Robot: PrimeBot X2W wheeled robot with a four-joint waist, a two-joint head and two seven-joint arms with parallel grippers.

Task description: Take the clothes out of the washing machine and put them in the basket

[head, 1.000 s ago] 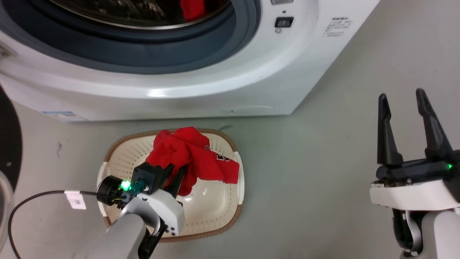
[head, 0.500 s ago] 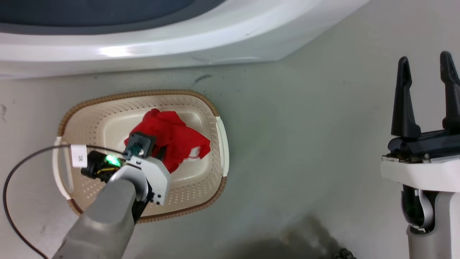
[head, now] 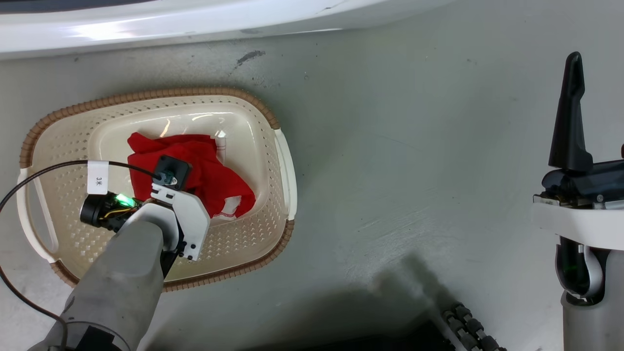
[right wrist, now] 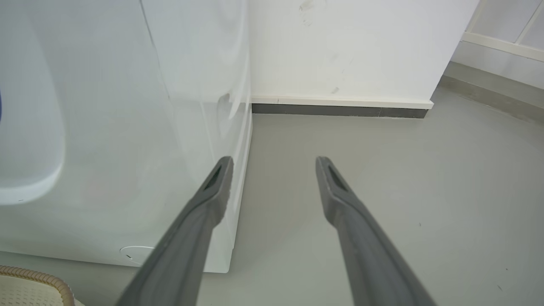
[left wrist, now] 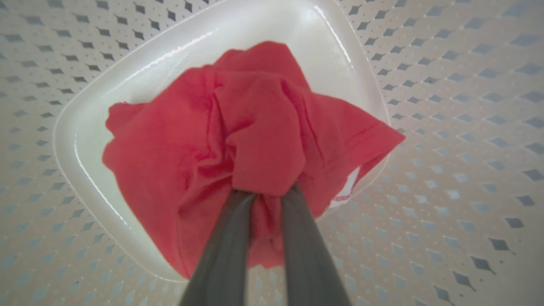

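One of the clothes, a red garment (head: 214, 183) with a bit of white trim, lies bunched on the bottom of the cream basket (head: 146, 100), which has a brown rim. My left wrist (head: 175, 214) reaches down into the basket and hides the fingers from the head view. In the left wrist view my left gripper (left wrist: 265, 193) is shut on a fold of the red garment (left wrist: 170, 161), just above the basket's smooth bottom (left wrist: 106, 97). My right gripper (right wrist: 274, 170) is open and holds nothing; one of its fingers (head: 570, 112) stands far right of the basket. The washing machine (head: 195, 24) shows as a white base.
Grey floor (head: 414, 170) spreads between the basket and my right arm. A black cable (head: 29, 180) with a white tag loops over the basket's left side. The right wrist view has the machine's white side (right wrist: 127, 127), a wall with a dark skirting (right wrist: 340, 110) and the basket's rim (right wrist: 38, 278).
The head camera has tilted down, so the drum has left the picture. My left gripper has lowered the red garment from above the rim onto the basket's bottom. The right gripper stays open.
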